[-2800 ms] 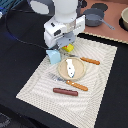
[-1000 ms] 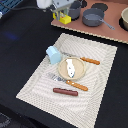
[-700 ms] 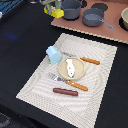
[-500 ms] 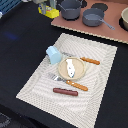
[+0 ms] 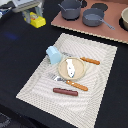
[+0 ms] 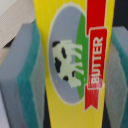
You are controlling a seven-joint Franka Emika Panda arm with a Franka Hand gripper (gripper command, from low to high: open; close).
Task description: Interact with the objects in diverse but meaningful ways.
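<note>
Fingertips (image 6: 20,85) with teal-edged grey pads press against both long sides of the yellow butter packet (image 6: 70,60), so the gripper (image 5: 34,19) is clamped on it. In the wrist view the packet fills the frame, its long axis running along the fingers, with a cow picture in a grey and green oval and a red ribbon reading BUTTER lengthwise.

In the exterior view the gripper holds the packet up at about 10 o'clock, over the black tabletop (image 5: 20,60), well apart from the striped placemat (image 5: 100,75); whether the packet touches the tabletop cannot be told.

On the placemat, a pale blue cup (image 5: 53,54) sits at 10 o'clock of a tan plate (image 5: 61,70), just beside it. A small white oblong piece (image 5: 70,67) lies on the plate, its long axis running from 12 to 6 o'clock. A dark red-brown sausage (image 5: 65,92) lies near the mat's 6 o'clock edge, long axis running 9 to 3 o'clock. An orange-handled utensil (image 5: 90,61) lies at 2 o'clock of the plate, another (image 5: 76,85) at 5 o'clock.

Two grey pots (image 5: 82,12) stand on a brown board (image 5: 112,30) at 12 to 1 o'clock.
</note>
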